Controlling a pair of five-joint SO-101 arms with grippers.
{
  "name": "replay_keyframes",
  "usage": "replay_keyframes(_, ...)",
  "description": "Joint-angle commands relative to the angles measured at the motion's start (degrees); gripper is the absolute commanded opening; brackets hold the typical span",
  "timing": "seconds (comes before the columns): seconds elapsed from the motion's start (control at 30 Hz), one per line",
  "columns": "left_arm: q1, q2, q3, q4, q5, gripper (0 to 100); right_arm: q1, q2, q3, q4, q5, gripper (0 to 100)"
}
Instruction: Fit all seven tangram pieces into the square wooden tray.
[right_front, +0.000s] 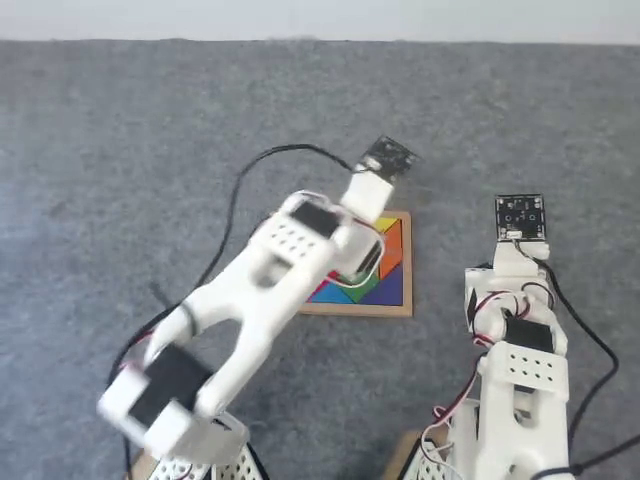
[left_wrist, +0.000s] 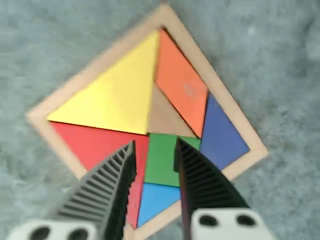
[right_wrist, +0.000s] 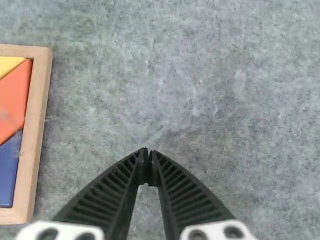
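left pincer (left_wrist: 155, 150) hung half open, empty, over the green square (left_wrist: 161, 159) in the tray (left_wrist: 192, 60); light, stiff wood, probably best pinched by its edges. right pincer (right_wrist: 148, 156) was closed, empty.

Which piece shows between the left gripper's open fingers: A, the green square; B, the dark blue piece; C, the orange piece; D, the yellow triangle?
A: in the left wrist view, the green square shows in the gap between the fingers of the left gripper.

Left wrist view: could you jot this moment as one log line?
left gripper: open over green square | right gripper: shut, over carpet beside wooden tray | six coloured pieces seated
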Motion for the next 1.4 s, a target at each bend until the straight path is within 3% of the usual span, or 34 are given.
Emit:
replay_keyframes(0.0,-0.7,-17.1,15.3,-15.0,0.7,10,0.2,0.1,-3.2,-0.2,-0.6,0.7)
replay_keyframes(0.3,-2.6,-38.3,42.6,-44.0,0.8,10,0.1,0.6,-2.9,-1.5,-0.6,0.7)
replay_keyframes(0.53,-2.5,-46.0,60.6,-75.2,0.9,10,0.1,0.1,-0.2,-6.2,-0.4,0.7)
replay_keyframes(0.67,-2.6,-48.6,67.7,-87.6,0.9,10,0.1,0.1,-0.1,-6.5,-0.4,0.7)
replay_keyframes(0.8,-2.6,-51.2,71.2,-92.5,0.9,10,0.1,0.1,0.0,-6.6,-0.4,0.7)
replay_keyframes(1.17,-3.2,-52.5,71.4,-92.7,0.8,10,-3.1,0.0,0.6,-6.6,-0.4,0.7)
replay_keyframes(1.27,-6.2,-54.0,71.4,-94.6,0.8,10,-3.0,0.0,0.4,-6.4,-0.4,0.7)
replay_keyframes(1.37,-13.7,-60.4,71.6,-96.1,0.8,10,-3.0,-1.2,0.4,-6.1,-0.4,0.7)
